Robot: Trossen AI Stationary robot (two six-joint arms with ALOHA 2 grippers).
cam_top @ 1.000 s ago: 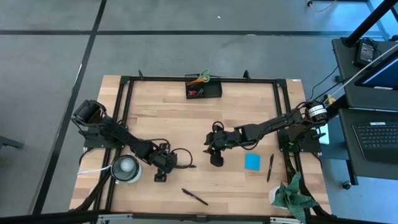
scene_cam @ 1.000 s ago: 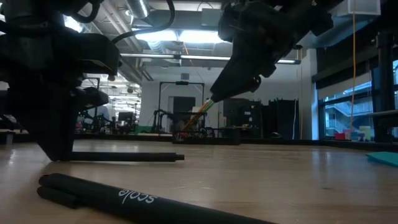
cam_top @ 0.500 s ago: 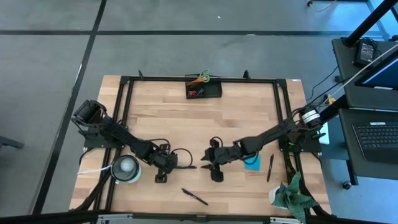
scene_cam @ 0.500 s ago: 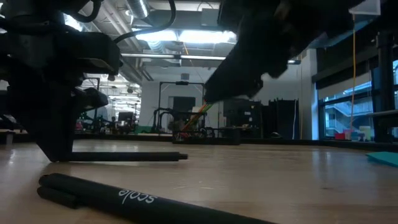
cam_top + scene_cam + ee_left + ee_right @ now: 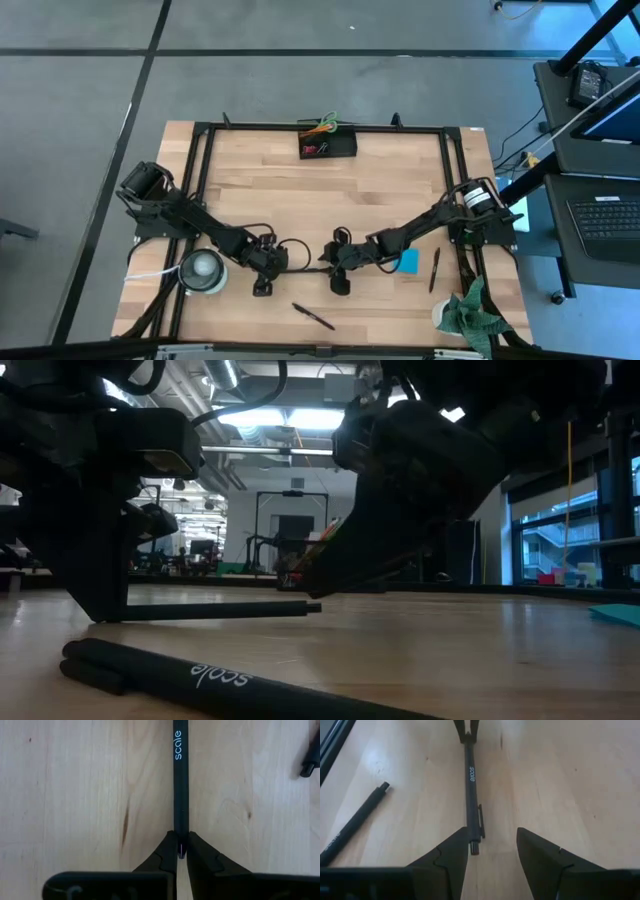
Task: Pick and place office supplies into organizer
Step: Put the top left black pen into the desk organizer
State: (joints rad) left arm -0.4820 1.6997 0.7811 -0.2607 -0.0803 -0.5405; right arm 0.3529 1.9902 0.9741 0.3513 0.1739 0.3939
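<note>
The left gripper (image 5: 180, 851) is clamped on the tip of a light, stiff, slippery black pen (image 5: 181, 785); the right gripper (image 5: 490, 845), fingers apart, should take its clip end

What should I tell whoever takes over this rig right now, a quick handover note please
Left gripper: shut on one end of a black pen, held level just above the table.
Right gripper: open at that pen's free end, not gripping.
Organizer: at the table's far edge, already holding some items.
Left: second pen at the near edge, third pen beside the blue note pad.
</note>
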